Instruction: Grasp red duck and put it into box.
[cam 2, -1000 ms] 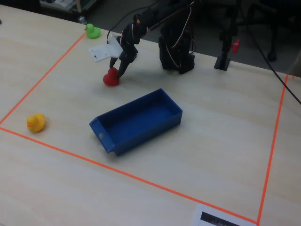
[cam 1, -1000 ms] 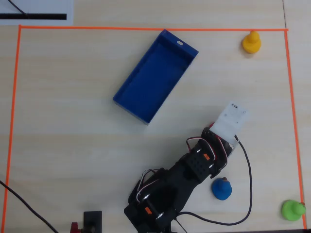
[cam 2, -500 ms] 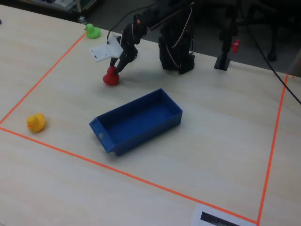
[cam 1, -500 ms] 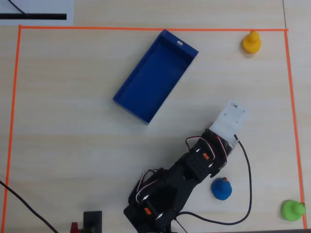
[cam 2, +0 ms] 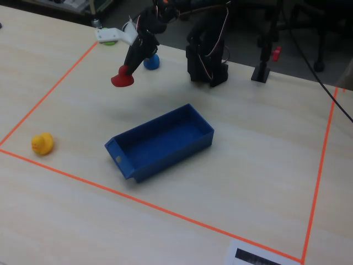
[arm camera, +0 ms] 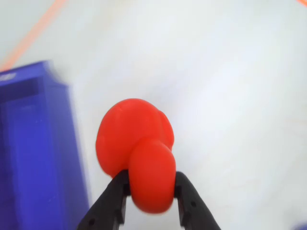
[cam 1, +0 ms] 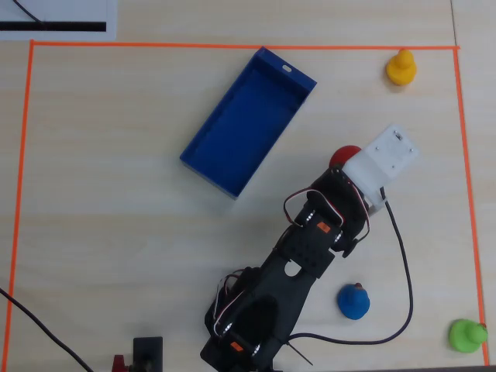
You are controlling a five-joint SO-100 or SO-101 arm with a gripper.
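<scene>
Tool (arm camera: 150, 191) pinches red duck (arm camera: 136, 148) by its head, lifted off table (cam 2: 248, 182). Carry over box (cam 2: 165, 141) w/ grip kept firm, release low.

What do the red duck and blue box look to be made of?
Red duck: probably soft rubber or vinyl; smooth rounded surface with a mild sheen. Box: likely rigid moulded plastic; uniform matte blue, thin straight walls, crisp corners.
</scene>
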